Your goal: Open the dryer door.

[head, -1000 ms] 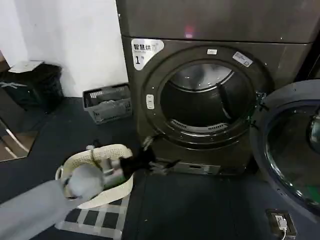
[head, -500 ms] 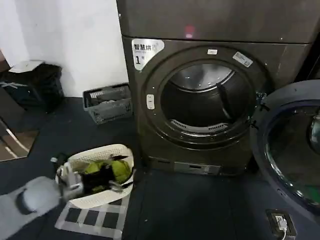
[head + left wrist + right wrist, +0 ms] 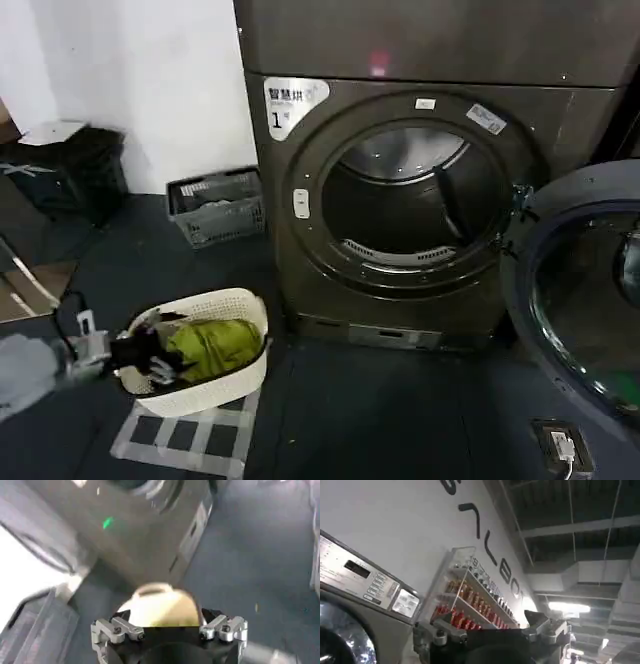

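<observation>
Standing swung wide to the right of the drum opening (image 3: 415,205), the one dryer door (image 3: 580,300) is already leaving the machine open, so I judge the task done. The left pincer (image 3: 169,630), spread and empty, is hovering above the single laundry basket (image 3: 205,350).

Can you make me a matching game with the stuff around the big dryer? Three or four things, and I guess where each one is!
Things:
1. dryer door
2. white basket
3. grey crate
4. left gripper

Places or states:
A. on the floor by the white wall
B. swung open at the machine's right side
C. low by the basket's edge
D. on the floor, holding green cloth

Pairs: 1-B, 2-D, 3-A, 4-C
</observation>
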You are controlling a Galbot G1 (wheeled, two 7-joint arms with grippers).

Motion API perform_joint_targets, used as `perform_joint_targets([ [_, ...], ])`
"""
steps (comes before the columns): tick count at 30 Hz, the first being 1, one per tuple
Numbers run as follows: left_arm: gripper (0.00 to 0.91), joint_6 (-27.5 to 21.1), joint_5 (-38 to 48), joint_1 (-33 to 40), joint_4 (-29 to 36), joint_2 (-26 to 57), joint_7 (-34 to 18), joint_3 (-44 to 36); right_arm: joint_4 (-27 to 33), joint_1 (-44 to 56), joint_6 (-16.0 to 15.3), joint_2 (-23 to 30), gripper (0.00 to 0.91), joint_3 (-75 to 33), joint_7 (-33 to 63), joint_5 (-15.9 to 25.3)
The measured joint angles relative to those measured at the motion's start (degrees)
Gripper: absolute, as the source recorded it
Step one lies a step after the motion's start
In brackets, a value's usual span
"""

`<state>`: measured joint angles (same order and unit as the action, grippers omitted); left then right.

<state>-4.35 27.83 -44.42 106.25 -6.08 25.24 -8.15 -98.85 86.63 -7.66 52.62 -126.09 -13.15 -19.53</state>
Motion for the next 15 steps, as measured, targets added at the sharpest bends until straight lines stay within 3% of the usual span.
perform_joint_targets([
  [5,0.907,-2.31,-3.99,-1.09,-2.12,1.45,3.63,1.16,0.21,0.07,0.09,-0.02,0.907,-0.01,-0.2,0.02],
  [15,0.907,-0.51,-8.17,-1.57,-7.97,1.9,5.43,1.21,0.55,-0.27,0.32,-0.12,0.907,0.32,-0.39,0.0],
])
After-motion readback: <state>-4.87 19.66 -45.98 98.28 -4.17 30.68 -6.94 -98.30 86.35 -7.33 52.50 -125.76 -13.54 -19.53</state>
